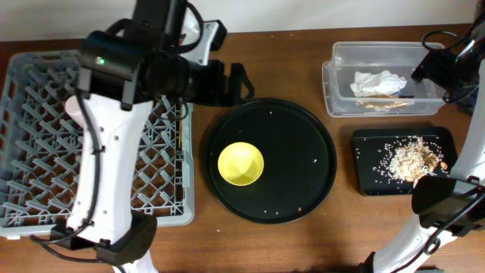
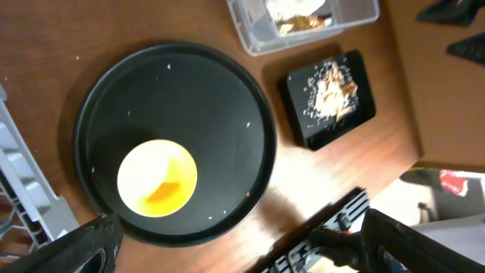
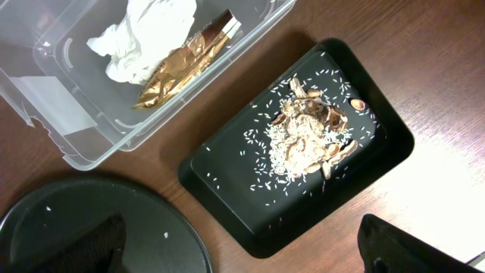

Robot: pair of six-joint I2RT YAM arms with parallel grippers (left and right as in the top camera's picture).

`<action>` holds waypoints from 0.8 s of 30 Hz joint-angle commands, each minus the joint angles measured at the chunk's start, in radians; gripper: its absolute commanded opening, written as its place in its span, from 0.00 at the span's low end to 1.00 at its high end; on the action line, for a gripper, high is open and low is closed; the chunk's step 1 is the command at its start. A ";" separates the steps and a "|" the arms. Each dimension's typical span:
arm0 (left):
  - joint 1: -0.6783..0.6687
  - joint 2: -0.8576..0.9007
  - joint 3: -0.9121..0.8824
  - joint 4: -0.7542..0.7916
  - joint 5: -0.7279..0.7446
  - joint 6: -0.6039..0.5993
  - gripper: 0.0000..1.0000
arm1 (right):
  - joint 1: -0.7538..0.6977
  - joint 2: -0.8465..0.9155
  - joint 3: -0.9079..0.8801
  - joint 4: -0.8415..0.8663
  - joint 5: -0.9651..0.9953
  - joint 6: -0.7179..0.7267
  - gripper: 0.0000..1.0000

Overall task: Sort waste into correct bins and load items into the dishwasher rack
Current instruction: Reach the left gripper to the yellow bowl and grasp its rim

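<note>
Yellow bowl point(image 1: 241, 164), probably light and slick, suits a rim grip; left end effector point(image 1: 231, 82) and right end effector point(image 3: 242, 243) gape empty.

The left arm point(image 1: 114, 144) stretches over the right half of the dishwasher rack point(image 1: 38, 152), covering those pegs; its left half lies uncovered. The yellow bowl point(image 1: 241, 164) sits alone on the round black tray point(image 1: 303, 152), open from above. A narrow strip of table point(image 1: 344, 152) separates that tray from the clear tub point(image 1: 330, 83) and shallow black tray point(image 1: 367, 152), and the right arm point(image 1: 447, 64) overhangs the tub's right end.
</note>
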 commanded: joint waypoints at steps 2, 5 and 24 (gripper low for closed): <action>-0.106 -0.019 -0.121 0.007 -0.055 0.062 0.99 | -0.003 -0.005 0.014 -0.002 0.008 -0.003 0.99; -0.192 -0.019 -0.280 0.055 -0.097 0.098 0.99 | -0.003 -0.005 0.014 -0.002 0.008 -0.003 0.99; -0.322 -0.019 -1.176 0.762 -0.257 -0.095 0.96 | -0.003 -0.005 0.013 -0.003 0.008 -0.003 0.98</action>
